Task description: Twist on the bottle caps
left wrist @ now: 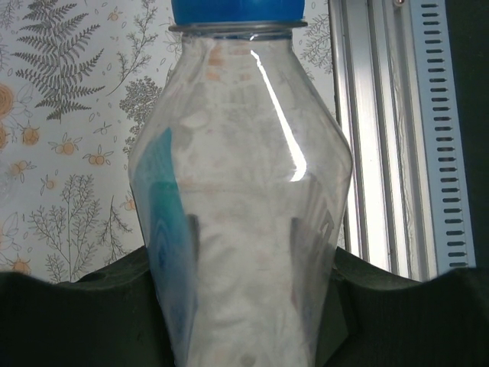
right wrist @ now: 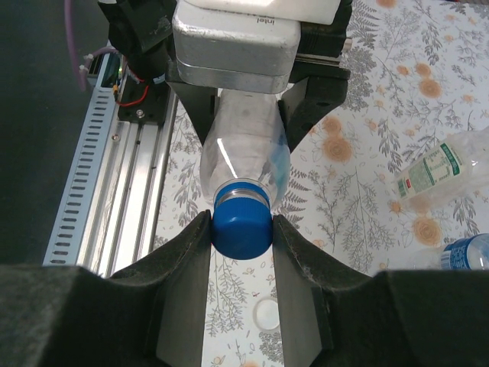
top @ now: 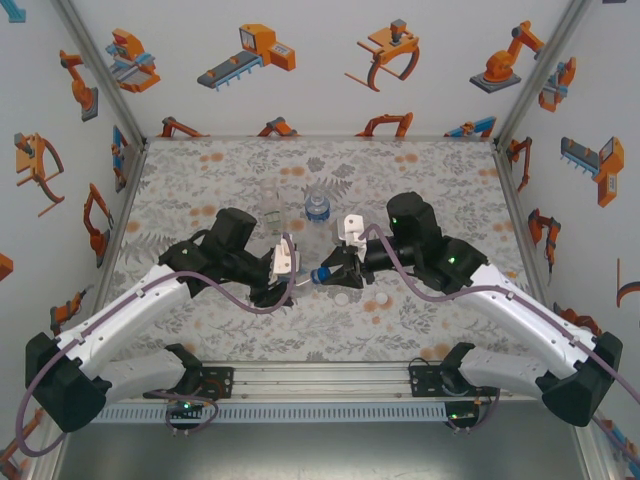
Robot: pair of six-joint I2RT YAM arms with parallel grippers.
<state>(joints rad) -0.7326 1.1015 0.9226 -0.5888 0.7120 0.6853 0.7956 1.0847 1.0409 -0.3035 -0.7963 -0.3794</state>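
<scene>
Our left pincer (top: 284,272) clamps the short bottle (left wrist: 237,191) above the counter (top: 200,180), our right pincer (right wrist: 241,229) pinches its blue cap (right wrist: 241,223) onto the neck; at twelve o'clock two other bottles (top: 272,203) seemingly wait uncapped, white caps (top: 342,297) loose at five o'clock.

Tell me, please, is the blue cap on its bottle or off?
On: the blue cap sits on the bottle's neck, the right pincer closed around it.
</scene>
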